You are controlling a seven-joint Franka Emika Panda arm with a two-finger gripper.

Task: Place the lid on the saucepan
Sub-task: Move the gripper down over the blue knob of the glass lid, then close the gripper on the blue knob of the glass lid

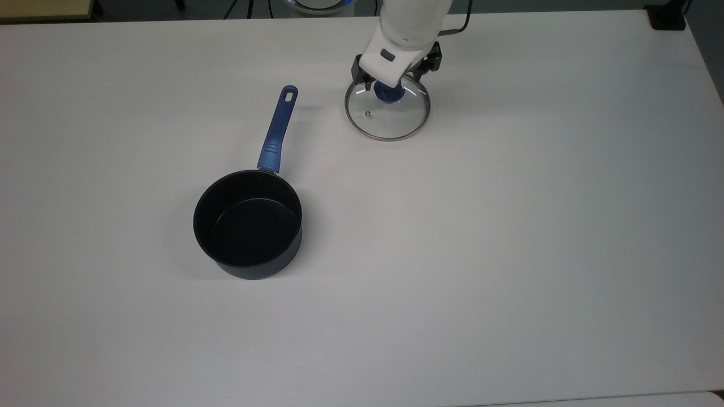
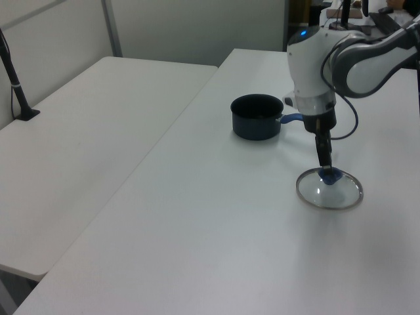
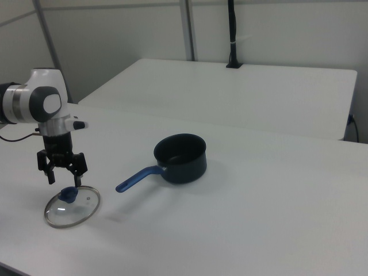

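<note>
On the top view's left sits the saucepan (image 1: 248, 224), upright and empty on the white worktop (image 1: 509, 254), its blue handle (image 1: 278, 130) running up and slightly to the top view's right. Well apart from it, further to the top view's right, the glass lid (image 1: 387, 116) lies flat on the worktop with its blue knob (image 1: 389, 94) up, so the lid is not yet on the pan. The gripper (image 1: 394, 76) hangs directly over that knob, with the jaws apart and straddling it; in the right view the gripper (image 3: 61, 171) has one finger on either side and just above the knob (image 3: 69, 194), and I cannot tell whether the tips touch it yet. In the left view the gripper (image 2: 324, 163) points straight down at the lid (image 2: 329, 189), with the saucepan (image 2: 256, 117) beyond it. The step in hand looks like the approach to the grasp: nothing is gripped. The next move probably calls for a short drop until the knob sits between the fingers, then a firm, centred close, since the knob is small and the glass lid could tilt or slip if caught off-centre. After that the lid would need lifting level, carrying across to the pan and lowering squarely onto its rim.
</note>
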